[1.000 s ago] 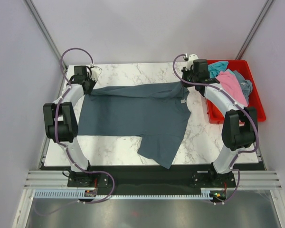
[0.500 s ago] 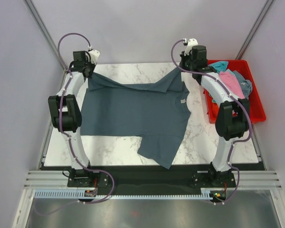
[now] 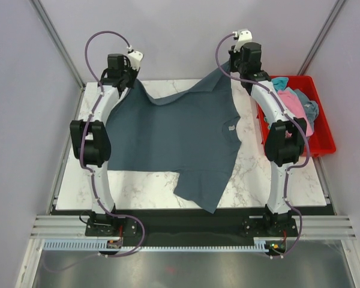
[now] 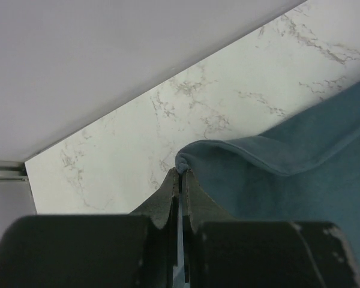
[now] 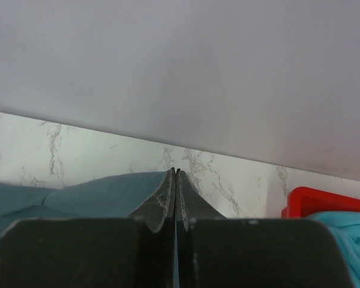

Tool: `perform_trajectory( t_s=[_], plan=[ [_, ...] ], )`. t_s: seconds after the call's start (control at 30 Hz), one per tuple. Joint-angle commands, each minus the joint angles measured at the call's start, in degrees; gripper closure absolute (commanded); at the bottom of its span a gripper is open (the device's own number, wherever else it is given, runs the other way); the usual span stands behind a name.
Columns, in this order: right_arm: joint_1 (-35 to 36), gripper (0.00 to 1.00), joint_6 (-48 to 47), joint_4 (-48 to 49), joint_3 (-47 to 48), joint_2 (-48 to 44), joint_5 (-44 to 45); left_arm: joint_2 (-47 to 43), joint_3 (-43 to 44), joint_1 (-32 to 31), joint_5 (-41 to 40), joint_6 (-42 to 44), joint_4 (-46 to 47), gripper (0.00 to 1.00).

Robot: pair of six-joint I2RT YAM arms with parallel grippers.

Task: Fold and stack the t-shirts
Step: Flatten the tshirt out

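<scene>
A large dark slate-blue t-shirt (image 3: 174, 138) with a small white tag (image 3: 231, 127) lies spread on the marble table, its far edge lifted. My left gripper (image 3: 127, 80) is shut on the shirt's far left corner, seen pinched at the fingertips in the left wrist view (image 4: 182, 172). My right gripper (image 3: 230, 67) is shut on the far right corner, with blue cloth (image 5: 102, 192) beside the shut fingers in the right wrist view (image 5: 175, 172). Pink (image 3: 295, 107) and teal (image 3: 280, 82) t-shirts lie in the bin. The orange one is hidden.
A red plastic bin (image 3: 324, 141) stands at the table's right side, and its corner (image 5: 318, 201) shows in the right wrist view. The shirt's near sleeve (image 3: 204, 192) hangs toward the table's front edge. White walls stand close behind the table.
Both grippers have risen and moved toward the back wall, lifting the shirt's far edge off the table and letting it sag between them.
</scene>
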Motion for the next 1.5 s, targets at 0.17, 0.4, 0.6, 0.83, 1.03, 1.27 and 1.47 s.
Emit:
perform_trajectory(
  t_s=[0.17,0.4,0.6,0.83,1.03,1.27,1.47],
  plan=[
    [-0.8,1.00,0.3,1.6,2.6,3.2,1.7,-5.5,-1.8,0.1,-0.4,-2.1,-0.7,0.98],
    [-3.4,1.00,2.2,0.1,3.8,-5.5,1.0,-13.1,-0.8,-1.0,2.5,-3.1,-5.5,0.98],
    [-4.8,1.00,2.2,-1.8,-4.7,-20.0,1.0,-23.8,-8.5,-2.0,6.3,-4.8,-10.1,0.98],
    [-4.8,1.00,4.0,-6.3,-13.5,-38.7,0.9,-40.8,-12.8,-2.1,9.2,-12.3,-14.4,0.98],
    [-4.8,1.00,2.7,-16.4,-10.3,-53.0,0.9,-52.9,-7.5,-2.1,9.2,-9.6,-22.2,0.98],
    [-4.8,1.00,4.0,-29.5,-3.4,-63.0,0.9,-65.2,-2.5,-2.1,7.6,-6.7,-29.6,0.98],
    [-5.0,1.00,0.3,-33.9,6.8,-68.1,2.0,-72.1,1.3,-2.1,7.3,-4.6,-32.1,0.98]
  ],
)
